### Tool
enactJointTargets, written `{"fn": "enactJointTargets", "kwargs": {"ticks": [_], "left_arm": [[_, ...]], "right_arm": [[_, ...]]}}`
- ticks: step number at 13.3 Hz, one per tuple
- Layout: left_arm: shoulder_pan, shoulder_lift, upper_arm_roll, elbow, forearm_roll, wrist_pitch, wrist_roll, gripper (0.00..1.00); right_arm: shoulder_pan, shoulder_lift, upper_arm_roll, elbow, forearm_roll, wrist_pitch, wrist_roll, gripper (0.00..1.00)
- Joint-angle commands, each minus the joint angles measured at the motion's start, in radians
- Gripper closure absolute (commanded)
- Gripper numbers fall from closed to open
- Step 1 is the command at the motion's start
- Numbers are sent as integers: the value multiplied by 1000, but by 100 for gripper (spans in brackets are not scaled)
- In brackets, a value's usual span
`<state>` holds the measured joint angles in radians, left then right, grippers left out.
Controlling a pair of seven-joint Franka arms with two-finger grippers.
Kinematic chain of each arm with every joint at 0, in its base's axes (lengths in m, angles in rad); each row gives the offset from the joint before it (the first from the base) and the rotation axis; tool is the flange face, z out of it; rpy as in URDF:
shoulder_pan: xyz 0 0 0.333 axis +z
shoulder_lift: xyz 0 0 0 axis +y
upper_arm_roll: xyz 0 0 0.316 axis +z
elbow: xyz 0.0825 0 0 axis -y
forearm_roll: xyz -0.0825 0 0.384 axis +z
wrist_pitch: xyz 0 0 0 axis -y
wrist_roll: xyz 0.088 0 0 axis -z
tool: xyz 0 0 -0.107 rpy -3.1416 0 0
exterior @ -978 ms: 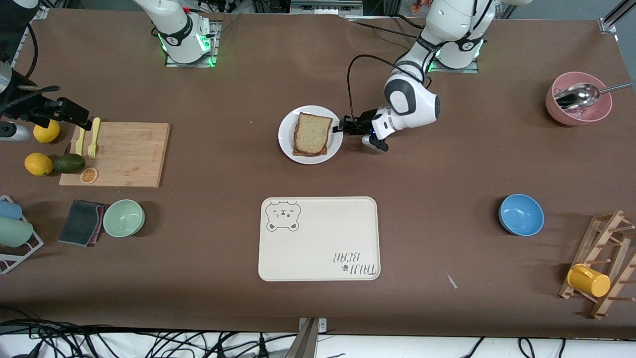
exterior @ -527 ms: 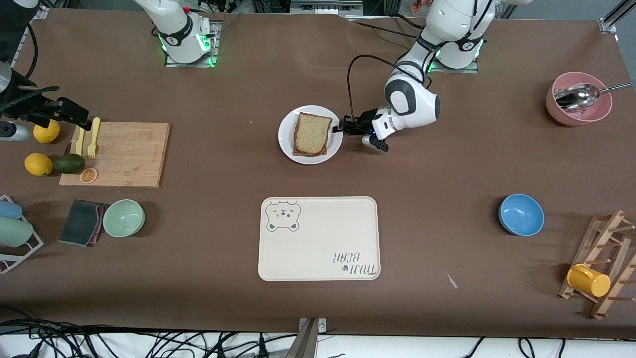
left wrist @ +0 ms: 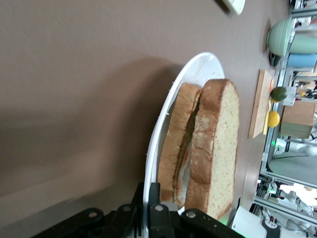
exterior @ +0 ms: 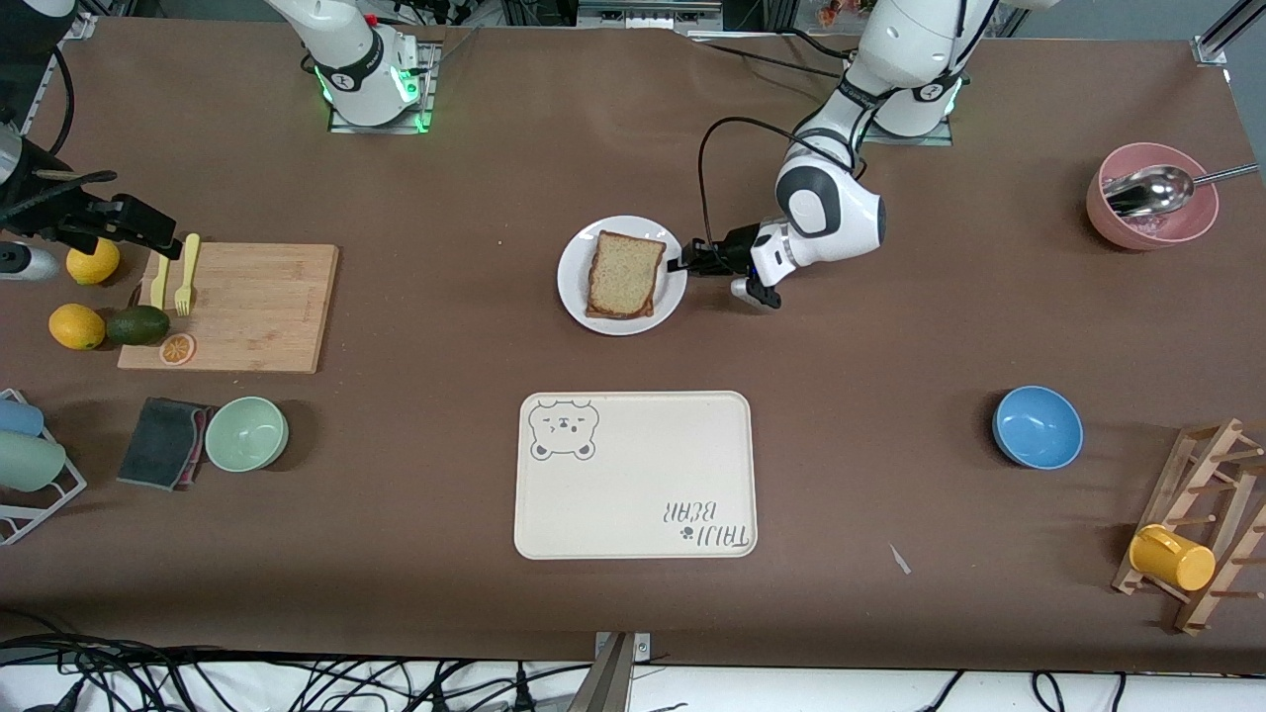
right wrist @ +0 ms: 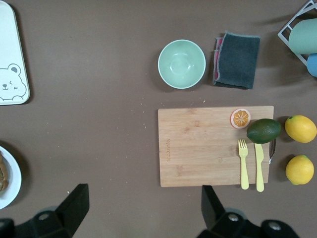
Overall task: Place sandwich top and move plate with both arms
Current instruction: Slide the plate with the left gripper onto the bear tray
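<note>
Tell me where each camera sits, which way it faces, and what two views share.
Front view: high across the table, facing both bases; left gripper clamps the plate.
Left wrist view: low, along the sandwich top; left gripper shut on the rim.
Right wrist view: straight down over the cutting board; right gripper open.
Shared: front and right wrist views both show the tray.

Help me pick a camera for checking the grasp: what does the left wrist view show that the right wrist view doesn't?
Only the left wrist view: the left hand shut on the plate rim, and the sandwich top stacked on a lower slice, seen edge-on.

Only the right wrist view: the open right hand hanging over the table near the cutting board, plus the fork, knife and orange slice.

Both: the plate, the green bowl, the cutting board, the avocado and the yellow fruit, the last four small in the left wrist view.
</note>
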<state>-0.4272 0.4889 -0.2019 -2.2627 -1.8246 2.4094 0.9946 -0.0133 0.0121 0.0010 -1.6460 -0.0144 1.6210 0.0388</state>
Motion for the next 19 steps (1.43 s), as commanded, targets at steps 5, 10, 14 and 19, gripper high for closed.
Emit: {"fn": "enactJointTargets", "kwargs": {"ticks": [5, 10, 14, 19], "left_arm": [[79, -62, -2, 23, -42, -50, 3, 100], [94, -32, 4, 144, -81, -81, -45, 100], [94, 83, 9, 314, -79, -75, -99, 100], [81, 273, 59, 569, -70, -65, -154, 100]], "right_arm": [[-11, -9, 5, 3, 13, -12, -17, 0], [-11, -9, 5, 5, 13, -12, -17, 0], [-11, -9, 5, 5, 13, -12, -17, 0], [-11, -9, 4, 5, 13, -13, -19, 0]]}}
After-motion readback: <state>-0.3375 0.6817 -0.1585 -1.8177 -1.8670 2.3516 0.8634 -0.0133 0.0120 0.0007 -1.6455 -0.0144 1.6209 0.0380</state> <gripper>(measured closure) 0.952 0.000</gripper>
